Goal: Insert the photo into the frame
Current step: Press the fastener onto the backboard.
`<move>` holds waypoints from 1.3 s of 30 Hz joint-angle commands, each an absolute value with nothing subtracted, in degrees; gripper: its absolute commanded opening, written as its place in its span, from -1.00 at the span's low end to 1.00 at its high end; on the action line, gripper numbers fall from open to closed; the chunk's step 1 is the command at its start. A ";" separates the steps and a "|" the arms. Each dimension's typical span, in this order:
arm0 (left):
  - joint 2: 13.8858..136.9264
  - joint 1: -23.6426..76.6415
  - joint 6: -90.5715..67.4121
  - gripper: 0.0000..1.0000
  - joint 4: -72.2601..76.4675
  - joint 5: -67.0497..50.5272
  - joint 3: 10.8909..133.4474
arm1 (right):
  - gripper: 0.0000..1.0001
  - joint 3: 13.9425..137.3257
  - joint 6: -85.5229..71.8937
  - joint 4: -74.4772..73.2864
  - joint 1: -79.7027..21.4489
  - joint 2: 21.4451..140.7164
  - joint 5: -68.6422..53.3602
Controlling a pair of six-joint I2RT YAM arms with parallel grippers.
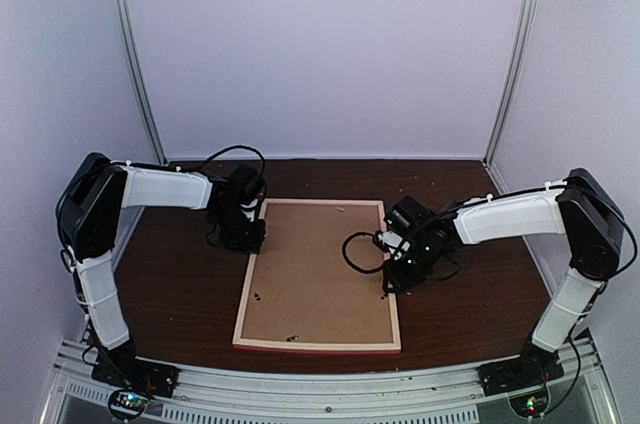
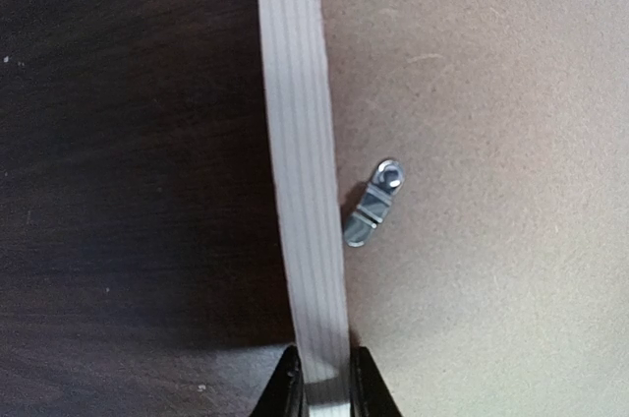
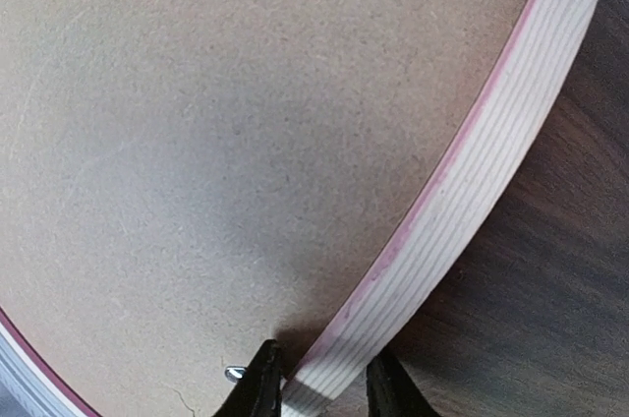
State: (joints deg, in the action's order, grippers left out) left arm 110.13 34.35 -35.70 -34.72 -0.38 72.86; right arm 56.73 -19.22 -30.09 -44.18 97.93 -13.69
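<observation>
The frame (image 1: 318, 345) lies back up mid-table (image 1: 180, 294), brown backing board (image 1: 320, 264) inside it. Left gripper (image 2: 322, 363) pinches its left edge. Right gripper (image 3: 324, 368) straddles its right edge; squeezing or not, I can't tell.

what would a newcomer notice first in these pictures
The big frame lies back-up in the middle of the dark table, with a brown backing board filling it. Both arms reach in over it: the left gripper straddles the left rail near the far corner, and the right gripper straddles the right rail about halfway along.
</observation>
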 commanded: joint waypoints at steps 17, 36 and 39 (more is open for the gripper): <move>109.21 34.63 -33.87 -0.71 -37.10 -0.97 71.94 | -0.11 56.07 -15.49 -31.47 -41.86 100.91 -27.09; 107.80 34.63 -34.19 -0.65 -37.09 -1.87 71.94 | -0.01 58.97 -22.07 -30.83 -40.03 100.48 -18.93; 107.64 34.63 -34.15 -0.63 -37.02 -2.58 72.23 | -0.09 60.49 -24.19 -31.46 -39.28 102.01 -14.64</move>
